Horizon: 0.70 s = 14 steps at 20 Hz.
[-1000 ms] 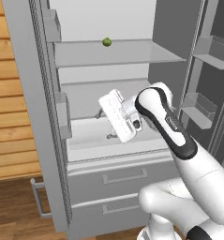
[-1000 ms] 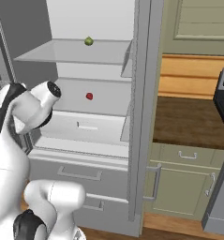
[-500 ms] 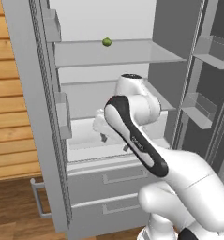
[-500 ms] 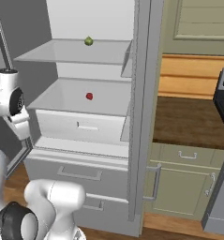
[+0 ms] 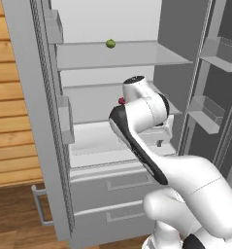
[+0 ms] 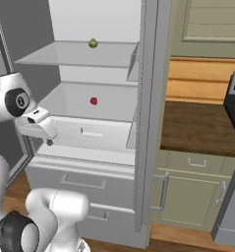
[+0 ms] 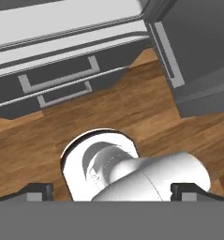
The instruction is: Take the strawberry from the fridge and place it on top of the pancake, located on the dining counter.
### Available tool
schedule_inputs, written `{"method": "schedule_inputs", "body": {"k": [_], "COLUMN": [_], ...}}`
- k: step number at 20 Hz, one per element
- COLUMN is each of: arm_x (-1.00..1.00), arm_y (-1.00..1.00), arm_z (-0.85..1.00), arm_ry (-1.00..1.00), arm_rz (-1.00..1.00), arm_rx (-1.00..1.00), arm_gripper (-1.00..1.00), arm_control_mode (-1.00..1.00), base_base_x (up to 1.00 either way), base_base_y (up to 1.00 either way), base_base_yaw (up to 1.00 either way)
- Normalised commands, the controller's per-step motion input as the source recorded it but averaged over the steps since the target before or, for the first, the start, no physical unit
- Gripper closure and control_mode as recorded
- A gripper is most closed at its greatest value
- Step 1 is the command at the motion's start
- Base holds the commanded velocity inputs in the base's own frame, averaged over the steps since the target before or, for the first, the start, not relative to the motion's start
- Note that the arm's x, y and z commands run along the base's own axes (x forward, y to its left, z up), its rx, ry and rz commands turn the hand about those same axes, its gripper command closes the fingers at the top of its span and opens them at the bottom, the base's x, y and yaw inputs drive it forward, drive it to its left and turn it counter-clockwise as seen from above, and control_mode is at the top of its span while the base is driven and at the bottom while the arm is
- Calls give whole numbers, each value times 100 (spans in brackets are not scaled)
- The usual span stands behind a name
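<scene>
The fridge (image 5: 30, 97) stands with its doors open, its right door (image 6: 148, 123) near the middle of the right base view. The strawberry (image 6: 93, 101), tiny and red, rests on the middle glass shelf; in the left base view the strawberry (image 5: 121, 101) peeks out from behind my arm. My gripper (image 6: 47, 141) hangs in front of the white inner drawer, left of and below the berry, pointing down. It is open and holds nothing, fingertips (image 7: 38, 190) spread wide over the wooden floor. The gripper (image 5: 159, 143) sits low beside my elbow. The pancake and dining counter are out of view.
A small green fruit (image 5: 110, 44) lies on the top shelf (image 6: 74, 56). Two lower fridge drawers (image 7: 57, 82) with bar handles are shut. Door bins (image 5: 207, 109) jut out on the right door. A brown counter (image 6: 202, 128) on olive cabinets and a stove (image 6: 234, 98) stand further right.
My arm has swung around in front of the middle shelf, and the hand has shifted right and turned to face the floor. The gripper stayed open; the strawberry has not moved.
</scene>
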Motion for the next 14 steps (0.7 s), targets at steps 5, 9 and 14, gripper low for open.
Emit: {"method": "schedule_inputs", "body": {"k": [5,9,14], "arm_x": [-18,-1,0], "arm_y": [-98,-56,-13], "arm_z": [-10,-38,-51], "arm_ry": [-2,-11,-24], "arm_rz": [28,19,5], "arm_rx": [20,9,0], "arm_gripper": [-100,-100,-100], "arm_control_mode": [-100,-100,-100], "base_base_x": [0,0,0], "base_base_y": [0,0,0], "base_base_yaw": [0,0,0]}}
